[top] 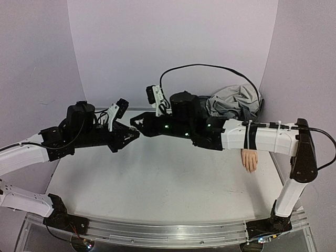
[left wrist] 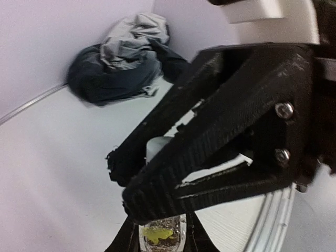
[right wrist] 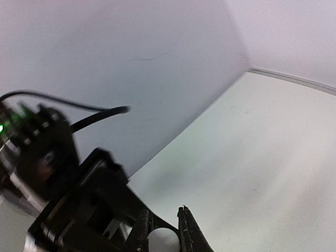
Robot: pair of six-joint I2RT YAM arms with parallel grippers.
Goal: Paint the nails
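A small clear bottle (left wrist: 160,235) with yellow-green content sits between the fingers of my left gripper (left wrist: 160,231), which is shut on it. My right gripper (right wrist: 164,231) is shut on the bottle's white cap (right wrist: 164,242); the cap also shows in the left wrist view (left wrist: 156,147) behind the right gripper's black fingers (left wrist: 173,173). In the top view the two grippers meet above the table's back left, left (top: 131,134) and right (top: 136,125), and hide the bottle. The pale mannequin hand (top: 250,159) lies at the far right, partly under my right arm; its nails are too small to make out.
A crumpled dark grey jacket (top: 234,102) lies at the back right against the wall, seen also in the left wrist view (left wrist: 118,63). Lilac walls close off the back and sides. A metal rail (top: 157,231) runs along the near edge.
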